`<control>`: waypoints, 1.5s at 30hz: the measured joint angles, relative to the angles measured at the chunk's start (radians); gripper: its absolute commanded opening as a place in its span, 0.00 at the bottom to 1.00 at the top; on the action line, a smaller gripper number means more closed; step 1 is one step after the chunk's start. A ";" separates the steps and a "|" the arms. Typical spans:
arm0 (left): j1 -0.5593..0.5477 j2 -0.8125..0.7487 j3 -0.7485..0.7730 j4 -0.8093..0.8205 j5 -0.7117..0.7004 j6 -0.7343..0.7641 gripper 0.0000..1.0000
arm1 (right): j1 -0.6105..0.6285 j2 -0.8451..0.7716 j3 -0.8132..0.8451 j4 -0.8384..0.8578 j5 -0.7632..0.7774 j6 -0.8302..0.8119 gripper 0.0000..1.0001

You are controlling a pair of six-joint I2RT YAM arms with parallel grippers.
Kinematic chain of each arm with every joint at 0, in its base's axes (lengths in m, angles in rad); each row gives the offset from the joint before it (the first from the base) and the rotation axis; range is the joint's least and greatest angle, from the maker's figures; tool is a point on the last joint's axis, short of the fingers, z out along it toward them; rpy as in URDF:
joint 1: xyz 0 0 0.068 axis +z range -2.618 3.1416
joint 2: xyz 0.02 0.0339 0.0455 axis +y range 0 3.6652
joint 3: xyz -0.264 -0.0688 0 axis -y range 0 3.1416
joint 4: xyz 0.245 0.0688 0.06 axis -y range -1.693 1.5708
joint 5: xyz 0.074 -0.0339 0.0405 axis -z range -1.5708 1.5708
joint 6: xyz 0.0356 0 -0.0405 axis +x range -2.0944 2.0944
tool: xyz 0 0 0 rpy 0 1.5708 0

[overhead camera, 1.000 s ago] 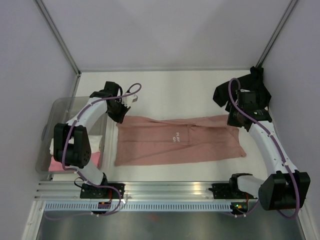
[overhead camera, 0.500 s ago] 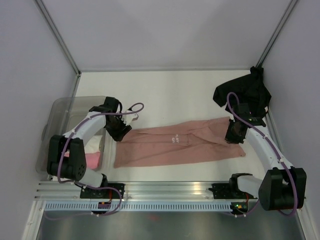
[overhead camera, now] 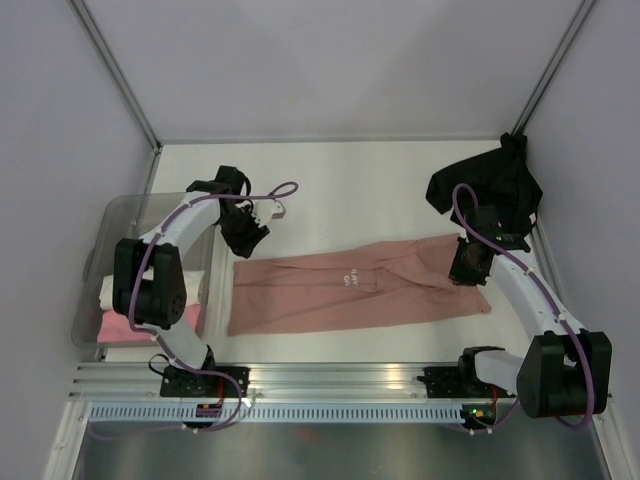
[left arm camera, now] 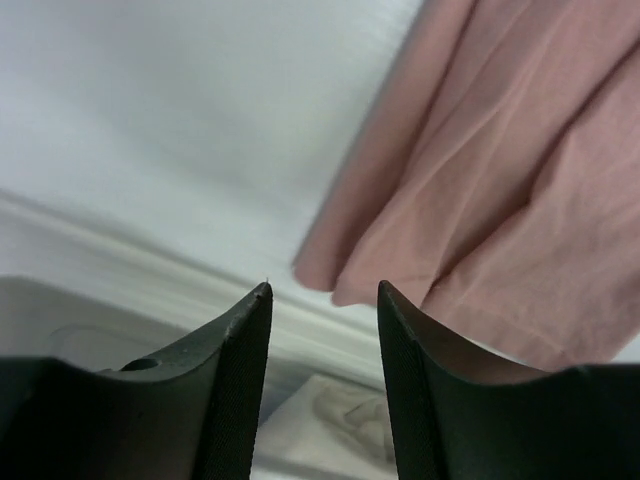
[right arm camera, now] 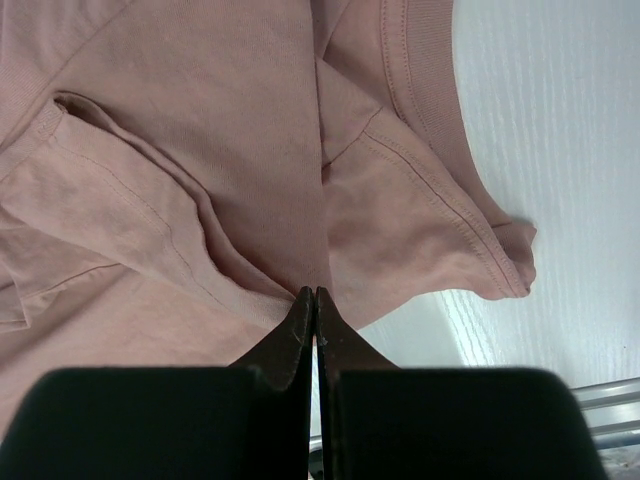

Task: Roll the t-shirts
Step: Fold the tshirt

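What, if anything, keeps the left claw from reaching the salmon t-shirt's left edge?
Probably nothing, so likely yes: the left claw hovers open just beyond the salmon t-shirt, with only bare table between; the bin sits aside.

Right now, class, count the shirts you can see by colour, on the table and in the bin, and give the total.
Dusty pink shirt: 1
Black shirt: 1
Cream shirt, rolled, in the bin: 1
Bright pink shirt, rolled, in the bin: 1
Total: 4
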 measured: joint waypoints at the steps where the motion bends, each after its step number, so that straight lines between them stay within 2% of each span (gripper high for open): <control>1: 0.000 0.033 0.001 -0.002 0.014 0.004 0.55 | 0.000 0.004 0.000 0.002 0.000 -0.001 0.00; 4: -0.001 0.064 0.001 -0.037 0.070 0.041 0.62 | 0.000 0.010 0.000 0.005 0.000 -0.002 0.00; 12: -0.012 0.122 0.029 -0.093 0.111 0.151 0.61 | 0.000 0.018 0.000 0.008 0.000 -0.003 0.00; 15: -0.011 0.165 0.019 -0.093 0.098 0.154 0.57 | 0.000 0.018 0.000 0.009 0.001 -0.003 0.00; 23: -0.011 0.208 0.018 -0.085 0.096 0.149 0.29 | 0.000 0.020 0.000 0.008 0.002 -0.003 0.00; 35: -0.011 0.143 -0.045 -0.082 0.072 0.150 0.26 | 0.000 0.020 0.000 0.008 0.004 -0.003 0.00; 39: -0.011 0.131 -0.081 -0.083 0.065 0.150 0.06 | 0.000 0.020 0.000 0.008 0.006 -0.003 0.00; 41: -0.011 0.125 -0.084 -0.080 0.061 0.149 0.02 | 0.000 0.020 0.000 0.008 0.009 -0.003 0.00; 45: -0.011 0.071 -0.087 -0.056 0.040 0.148 0.02 | 0.000 0.020 0.000 0.008 0.021 -0.003 0.00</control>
